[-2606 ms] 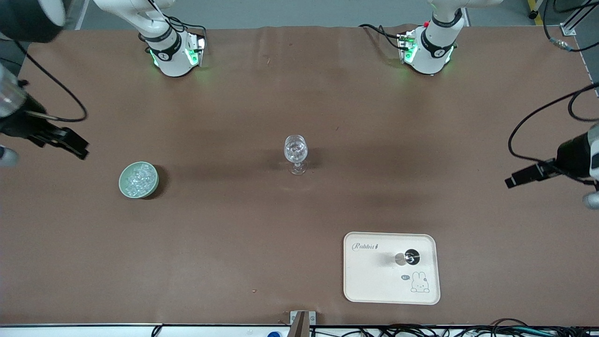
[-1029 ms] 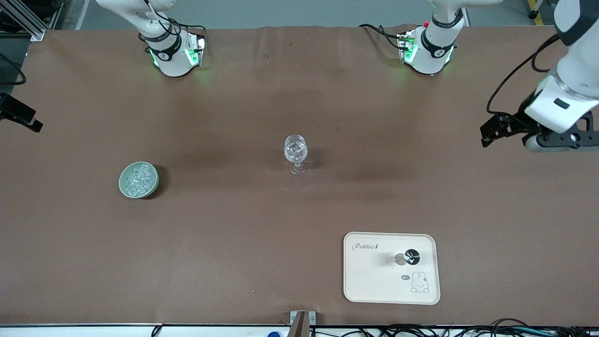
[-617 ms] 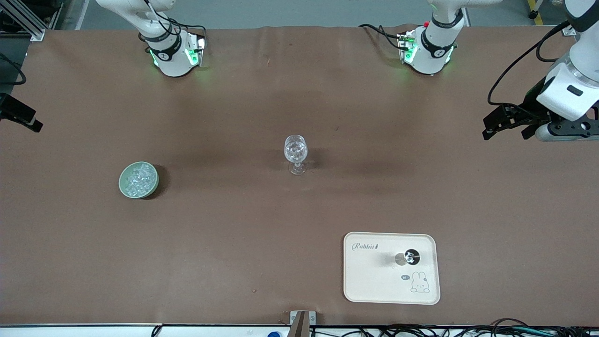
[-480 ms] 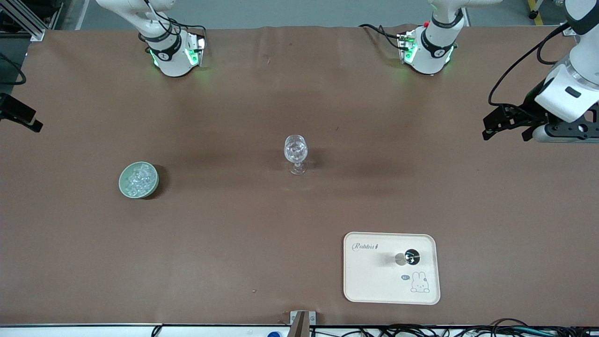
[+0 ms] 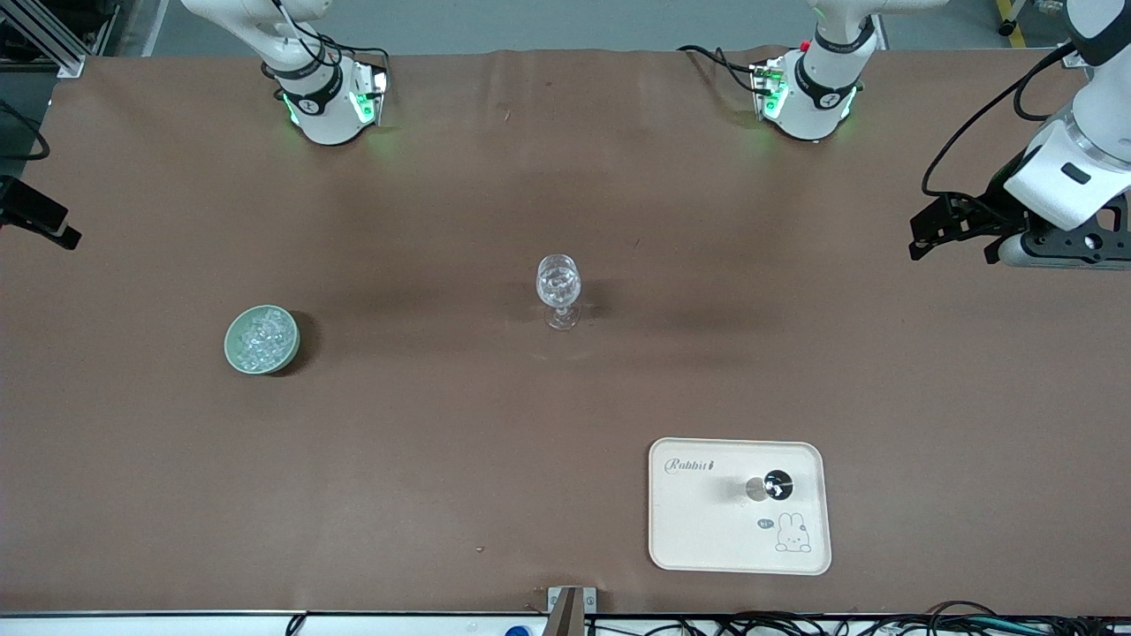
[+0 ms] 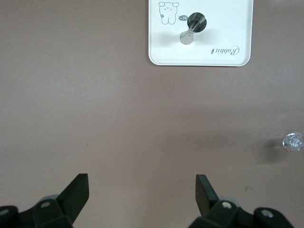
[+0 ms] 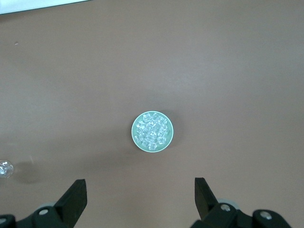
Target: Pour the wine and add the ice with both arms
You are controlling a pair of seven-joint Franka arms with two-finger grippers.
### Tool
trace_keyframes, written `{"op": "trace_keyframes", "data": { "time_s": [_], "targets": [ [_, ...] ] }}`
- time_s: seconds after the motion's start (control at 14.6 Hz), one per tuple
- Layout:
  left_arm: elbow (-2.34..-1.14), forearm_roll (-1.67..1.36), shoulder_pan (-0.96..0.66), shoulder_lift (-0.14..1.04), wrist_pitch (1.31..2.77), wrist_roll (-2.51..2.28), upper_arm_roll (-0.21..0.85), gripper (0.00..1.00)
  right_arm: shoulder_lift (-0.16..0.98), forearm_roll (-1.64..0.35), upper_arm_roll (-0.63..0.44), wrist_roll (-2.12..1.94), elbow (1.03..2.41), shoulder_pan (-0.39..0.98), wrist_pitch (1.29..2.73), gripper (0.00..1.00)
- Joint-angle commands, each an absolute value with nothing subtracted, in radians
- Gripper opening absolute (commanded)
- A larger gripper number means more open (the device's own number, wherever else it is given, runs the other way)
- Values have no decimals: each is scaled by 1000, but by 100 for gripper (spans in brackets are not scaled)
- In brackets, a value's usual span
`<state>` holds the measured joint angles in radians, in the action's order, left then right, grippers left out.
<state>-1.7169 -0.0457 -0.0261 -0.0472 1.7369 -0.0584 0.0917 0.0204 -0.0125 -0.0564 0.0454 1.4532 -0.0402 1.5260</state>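
1. Left pincer (image 6: 140,192): released, empty, raised over the brown counter (image 5: 442,442) at the left arm's end.
2. Right pincer (image 7: 140,192): released (high over the bowl).
3. Clear glassy ice chunks (image 5: 261,337) (image 7: 152,130): inside the pale green round bowl (image 5: 234,353) toward the right arm's end.

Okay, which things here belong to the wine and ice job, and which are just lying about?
Belongs to the job:
ice in the green bowl
wine glass
metal cup on the tray
left gripper, open
right gripper, open

Just lying about:
metal bracket at the table edge
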Motion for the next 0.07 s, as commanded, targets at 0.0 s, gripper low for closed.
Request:
{"op": "trace_keyframes", "data": {
  "time_s": [0.0],
  "targets": [
    [-1687, -28, -26, -35, 1713, -55, 97, 99, 9, -15, -58, 34, 1468, -40, 1528, 100]
  ]
}}
